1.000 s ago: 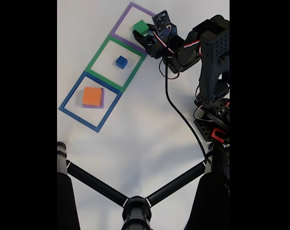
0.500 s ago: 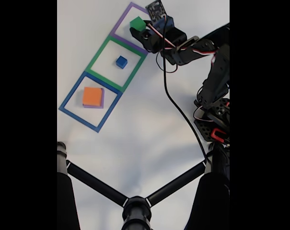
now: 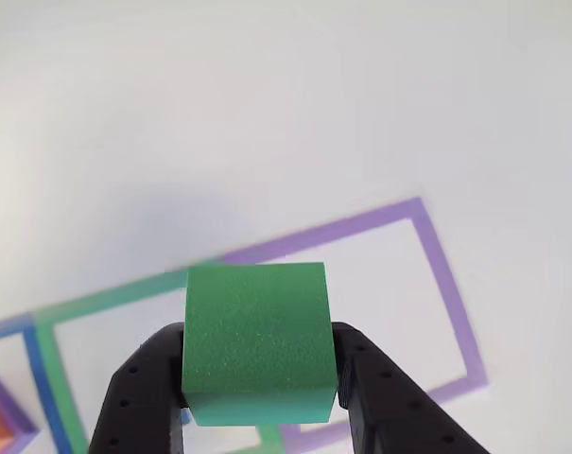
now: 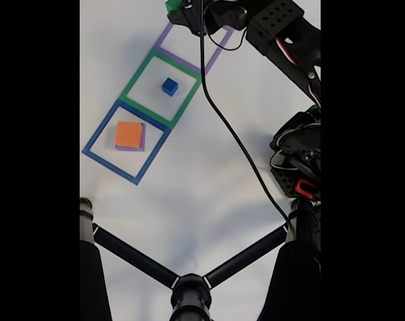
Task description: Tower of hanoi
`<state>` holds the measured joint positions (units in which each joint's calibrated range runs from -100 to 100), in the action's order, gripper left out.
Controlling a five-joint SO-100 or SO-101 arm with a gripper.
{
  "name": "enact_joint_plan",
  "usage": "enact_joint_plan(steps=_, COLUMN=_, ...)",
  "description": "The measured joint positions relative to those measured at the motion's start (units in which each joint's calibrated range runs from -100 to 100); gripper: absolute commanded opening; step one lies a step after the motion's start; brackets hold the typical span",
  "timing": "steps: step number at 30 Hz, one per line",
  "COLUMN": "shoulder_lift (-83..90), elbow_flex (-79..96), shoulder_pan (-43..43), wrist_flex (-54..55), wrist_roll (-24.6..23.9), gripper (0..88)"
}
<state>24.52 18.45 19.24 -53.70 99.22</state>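
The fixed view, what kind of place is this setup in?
Probably a hobby or lab tabletop for robot practice: a plain white table surface with taped coloured square frames, small foam blocks like the blue cube, and a black camera stand.

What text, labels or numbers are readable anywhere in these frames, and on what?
None readable.
The green foam cube held in the end effector: blank faces.
The small blue foam cube and the orange foam square block: no markings.
The black arm: no legible label.
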Motion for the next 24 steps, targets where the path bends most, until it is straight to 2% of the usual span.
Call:
enact_joint_plan(steps=5, shoulder_lift=0.08, elbow_flex=-24.69, shoulder_pan=-5.64, wrist_flex=-28.57, wrist_roll=-0.59, gripper=6.8)
enact_joint_plan(steps=9, shoulder_lift=0.17, elbow_flex=-37.08, shoulder_pan=-10.5, wrist_flex=-40.28, wrist_roll=-2.94, gripper=6.9)
enact_joint_plan(steps=14, shoulder_lift=0.17, elbow_flex=-39.4, shoulder_pan=-15.84, wrist_flex=-43.06, wrist_roll=-5.28, gripper=7.0)
enact_joint_plan(steps=19, shoulder_lift=0.17, elbow_flex=-39.48, shoulder_pan=-21.19, wrist_flex=-43.13, wrist_roll=-5.28, gripper=7.0)
enact_joint_plan(steps=24, shoulder_lift=1.51, elbow_flex=-32.0, shoulder_pan=-26.43, wrist_flex=-37.91, wrist_roll=-5.28, gripper=6.8)
